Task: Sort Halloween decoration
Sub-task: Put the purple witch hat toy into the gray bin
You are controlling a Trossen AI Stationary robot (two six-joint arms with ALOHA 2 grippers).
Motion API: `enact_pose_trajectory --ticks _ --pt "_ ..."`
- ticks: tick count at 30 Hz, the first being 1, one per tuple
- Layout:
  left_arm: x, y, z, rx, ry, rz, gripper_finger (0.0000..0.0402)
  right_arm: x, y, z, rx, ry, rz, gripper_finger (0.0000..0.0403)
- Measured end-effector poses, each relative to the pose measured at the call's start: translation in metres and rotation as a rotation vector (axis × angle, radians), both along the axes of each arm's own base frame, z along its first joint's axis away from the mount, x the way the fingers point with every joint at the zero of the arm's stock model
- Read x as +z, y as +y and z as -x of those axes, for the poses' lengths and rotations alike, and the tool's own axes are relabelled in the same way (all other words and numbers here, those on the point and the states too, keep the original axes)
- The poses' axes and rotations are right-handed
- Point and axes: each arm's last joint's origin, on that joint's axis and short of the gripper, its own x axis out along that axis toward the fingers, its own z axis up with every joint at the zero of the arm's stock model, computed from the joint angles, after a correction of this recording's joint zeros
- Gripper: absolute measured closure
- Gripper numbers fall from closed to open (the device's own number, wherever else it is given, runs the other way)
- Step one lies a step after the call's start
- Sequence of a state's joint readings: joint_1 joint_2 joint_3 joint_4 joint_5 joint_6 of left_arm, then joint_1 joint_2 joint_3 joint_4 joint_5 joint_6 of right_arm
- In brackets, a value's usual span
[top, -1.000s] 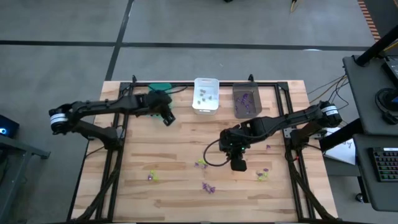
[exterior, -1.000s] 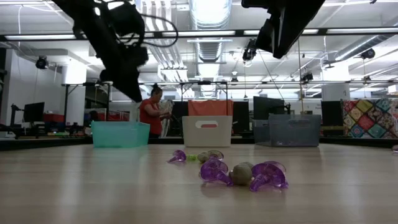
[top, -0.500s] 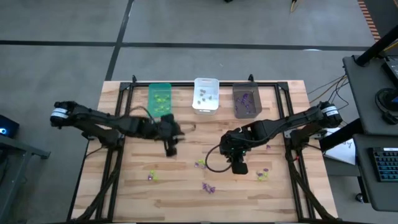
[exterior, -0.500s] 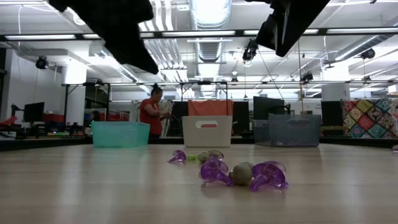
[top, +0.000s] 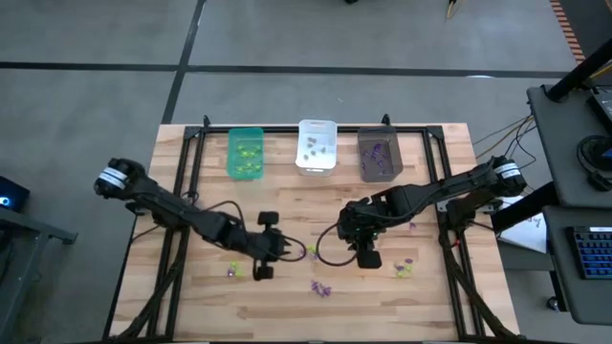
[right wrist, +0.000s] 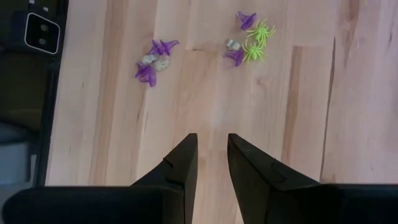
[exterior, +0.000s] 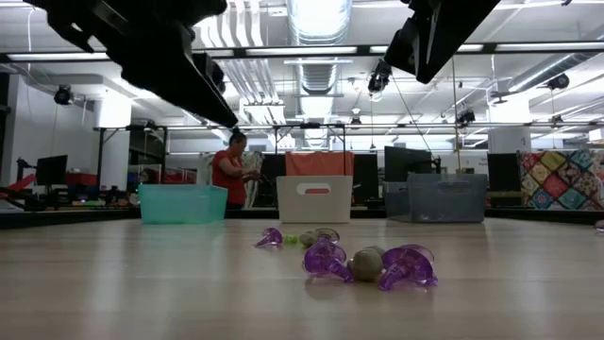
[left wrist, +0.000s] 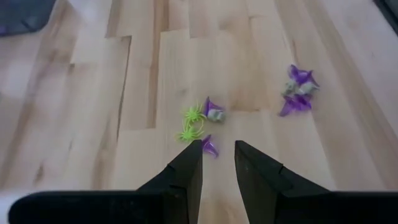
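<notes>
The left gripper, empty with its fingers parted, hangs above the wooden tabletop near its middle; it should descend squarely over one tiny spiky plastic trinket. The right gripper, likewise parted and empty, waits mid-table. Only the high view shows the green bin, white bin and dark grey bin along the back edge already holding trinkets.

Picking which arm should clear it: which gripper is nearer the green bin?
The left. The left gripper sits near the table's middle, below the green bin; the right gripper is about as far forward but off to the bin's right.
</notes>
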State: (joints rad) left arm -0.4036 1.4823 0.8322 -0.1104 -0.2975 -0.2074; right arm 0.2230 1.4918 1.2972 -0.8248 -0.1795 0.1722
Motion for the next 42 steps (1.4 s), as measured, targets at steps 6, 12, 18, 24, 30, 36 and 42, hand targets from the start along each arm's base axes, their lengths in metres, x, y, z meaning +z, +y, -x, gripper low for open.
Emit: enact_pose_trajectory --ticks 6,12,18,24,30,36,42 --pt "-0.022 -0.007 -0.011 0.122 0.007 0.054 0.0325 0.000 0.000 0.000 0.000 -0.001 0.000 0.0323" --pt "-0.044 -0.013 -0.021 0.159 0.009 0.062 0.0314 0.000 0.004 0.001 0.011 -0.001 -0.002 0.0323" --pt "-0.069 -0.015 -0.025 0.222 0.061 0.054 0.0259 0.000 0.020 0.005 0.013 0.004 -0.011 0.0323" --pt "-0.083 -0.019 -0.030 0.230 0.087 0.049 0.0207 0.000 0.039 0.011 0.041 -0.007 0.029 0.0323" --pt "-0.090 -0.018 -0.034 0.314 0.057 0.024 0.0195 0.000 0.045 0.013 0.013 -0.020 0.039 0.0323" --pt "-0.092 -0.021 -0.035 0.332 0.035 0.038 0.0211 0.000 0.045 0.012 -0.008 -0.026 0.046 0.0323" --pt "-0.091 -0.028 -0.033 0.305 0.025 0.073 0.0218 0.000 0.045 0.012 -0.010 -0.028 0.050 0.0323"
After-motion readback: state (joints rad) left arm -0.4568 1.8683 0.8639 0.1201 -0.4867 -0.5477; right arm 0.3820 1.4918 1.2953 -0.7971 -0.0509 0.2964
